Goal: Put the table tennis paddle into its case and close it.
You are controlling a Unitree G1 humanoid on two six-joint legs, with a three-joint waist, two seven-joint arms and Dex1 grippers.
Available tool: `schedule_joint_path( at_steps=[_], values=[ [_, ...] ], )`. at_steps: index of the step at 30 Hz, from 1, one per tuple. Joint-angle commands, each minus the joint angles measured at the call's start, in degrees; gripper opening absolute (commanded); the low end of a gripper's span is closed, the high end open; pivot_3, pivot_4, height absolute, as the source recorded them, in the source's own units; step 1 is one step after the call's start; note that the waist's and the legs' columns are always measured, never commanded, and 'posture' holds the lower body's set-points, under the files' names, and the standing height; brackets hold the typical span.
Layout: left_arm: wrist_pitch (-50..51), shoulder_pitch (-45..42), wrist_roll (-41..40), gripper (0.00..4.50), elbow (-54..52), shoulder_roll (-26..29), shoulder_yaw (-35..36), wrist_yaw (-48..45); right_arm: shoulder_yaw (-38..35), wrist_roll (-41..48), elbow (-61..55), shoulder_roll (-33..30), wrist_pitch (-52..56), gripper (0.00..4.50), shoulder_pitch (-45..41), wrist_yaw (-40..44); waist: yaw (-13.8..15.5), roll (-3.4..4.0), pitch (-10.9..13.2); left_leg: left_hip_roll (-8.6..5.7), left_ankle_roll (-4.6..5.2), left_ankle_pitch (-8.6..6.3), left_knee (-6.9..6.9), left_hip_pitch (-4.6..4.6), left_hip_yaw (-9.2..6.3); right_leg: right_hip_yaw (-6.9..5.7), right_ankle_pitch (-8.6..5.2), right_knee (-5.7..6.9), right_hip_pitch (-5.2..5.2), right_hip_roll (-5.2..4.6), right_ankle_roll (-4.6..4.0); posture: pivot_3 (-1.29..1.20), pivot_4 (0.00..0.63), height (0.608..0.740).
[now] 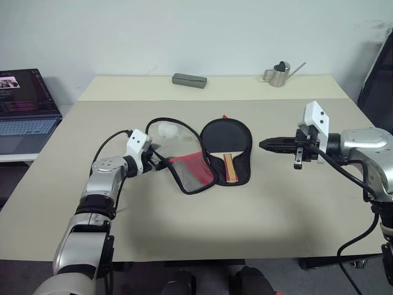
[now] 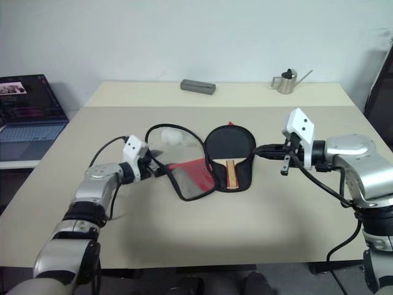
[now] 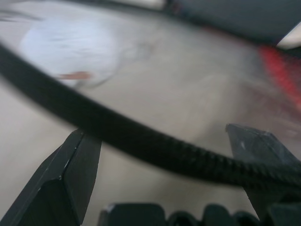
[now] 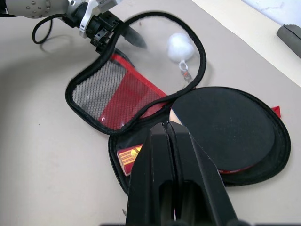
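The bench is a pale sandy colour all over. The paddle has a round black face with a thin red edge, and its handle is light wood with red and dark stripes. The case is black, with a black zip edge. Its open flap is see-through mesh over a red panel (the mesh looks like tiny grey squares). A white fluffy ball lies by it. At the back sit a grey box and a shiny silver watering can. Both tools have black fingers.
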Motion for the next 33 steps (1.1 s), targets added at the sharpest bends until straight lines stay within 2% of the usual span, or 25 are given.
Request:
schedule_joint_path(
  at_steps=[1, 7, 18, 25, 33],
  values=[
    [0.62, -3.05, -1.98, 4.50, -4.74, -0.41, 0.66, -2.18, -3.13, 1.18, -1.86, -2.29, -0.45, 0.03, -0.27, 0.97, 0.01, 0.00, 0.00, 0.00, 0.00, 0.00, 0.00, 0.00, 0.01, 0.01, 0.00, 0.00, 0.00, 0.00, 0.00, 0.00, 0.150, 0.740],
    [1.01, -7.62, -1.52, 4.50, -5.35, -3.03, -1.64, -5.43, -4.26, 2.44, -2.21, -3.79, 0.41, 0.03, 0.45, 1.55, 0.06, -0.01, 0.00, -0.02, -0.02, 0.01, 0.02, -0.03, 0.01, 0.00, 0.00, -0.02, 0.02, 0.00, 0.00, 0.00, 0.150, 0.740],
    [-2.78, -13.85, 0.88, 4.50, 2.80, -12.30, -5.84, -7.43, -5.84, 5.19, -5.58, -4.24, 4.33, 0.03, 3.25, -0.47, -0.03, -0.04, 0.01, -0.02, -0.06, 0.05, 0.04, -0.05, 0.03, -0.01, 0.00, -0.02, 0.03, 0.00, 0.01, 0.00, 0.150, 0.740],
    [-5.07, -14.58, 2.35, 4.50, 7.01, -15.17, -7.08, -8.01, -6.54, 6.39, -7.59, -4.52, 5.83, 0.03, 4.80, -1.44, 0.00, -0.04, 0.01, -0.02, -0.06, 0.05, 0.05, -0.05, 0.03, -0.01, 0.00, -0.02, 0.02, 0.00, 0.01, 0.00, 0.150, 0.740],
    [-4.68, -12.59, 2.51, 4.50, 5.19, -15.68, -7.70, -10.22, -6.36, 7.22, -8.11, -4.15, 8.22, 0.03, 5.69, -2.63, -0.01, -0.04, 0.01, -0.02, -0.05, 0.04, 0.04, -0.06, 0.03, -0.01, 0.00, -0.02, 0.02, 0.01, 0.01, 0.00, 0.150, 0.740]
  ],
)
